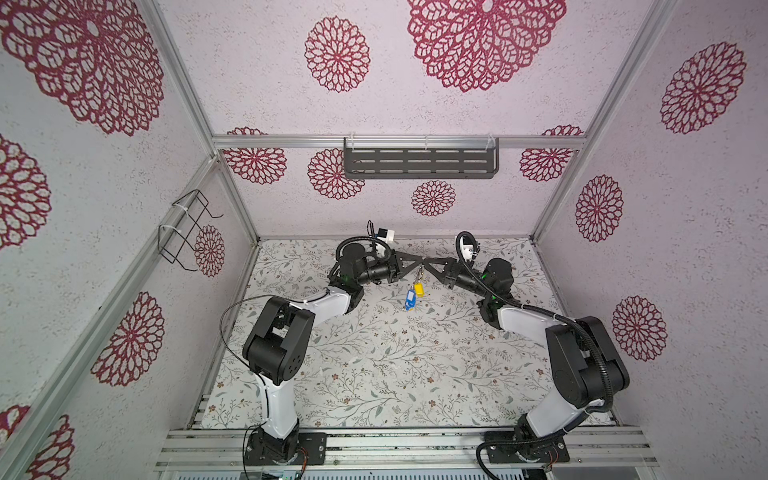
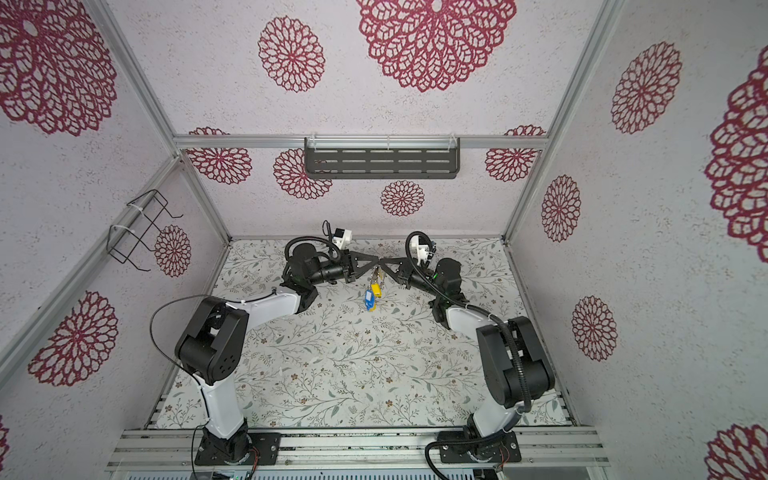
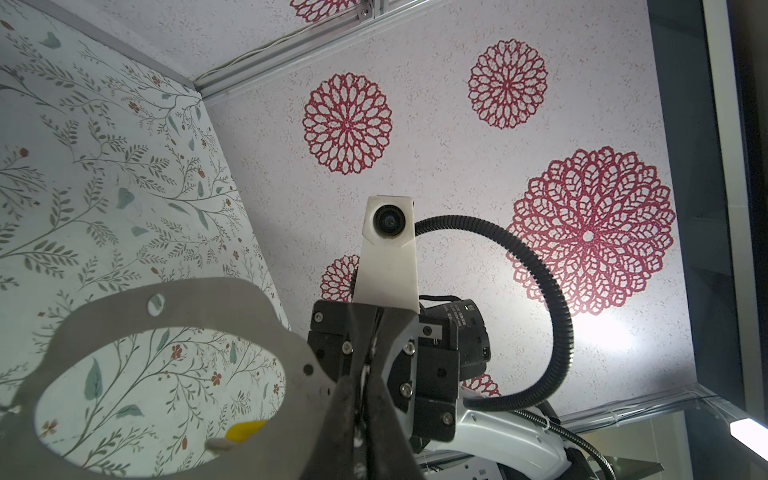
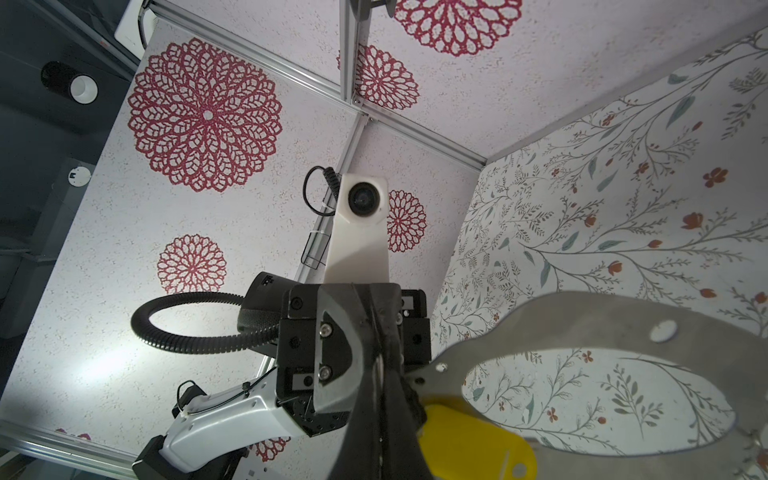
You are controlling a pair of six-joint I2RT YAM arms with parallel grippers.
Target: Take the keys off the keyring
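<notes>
I am clamping the left gripper (image 1: 419,261) and the right gripper (image 1: 428,261), tips touching, on the keyring (image 3: 174,307). The keys (image 1: 411,299) are dangling just below, on the near side, equally close to both arms.

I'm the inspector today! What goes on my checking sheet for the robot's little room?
Surface: floral-print tabletop.
Job's things: keyring held up; yellow key tag and blue key tag hang below.
Clutter: nothing seen.
Grippers: left gripper and right gripper meet tip to tip, both shut on the keyring's rim.
Cables: black ribbed hose along the right arm; thin black cable loops by the left arm.
Surroundings: red-flower walls, slotted grey shelf, black wire rack.
</notes>
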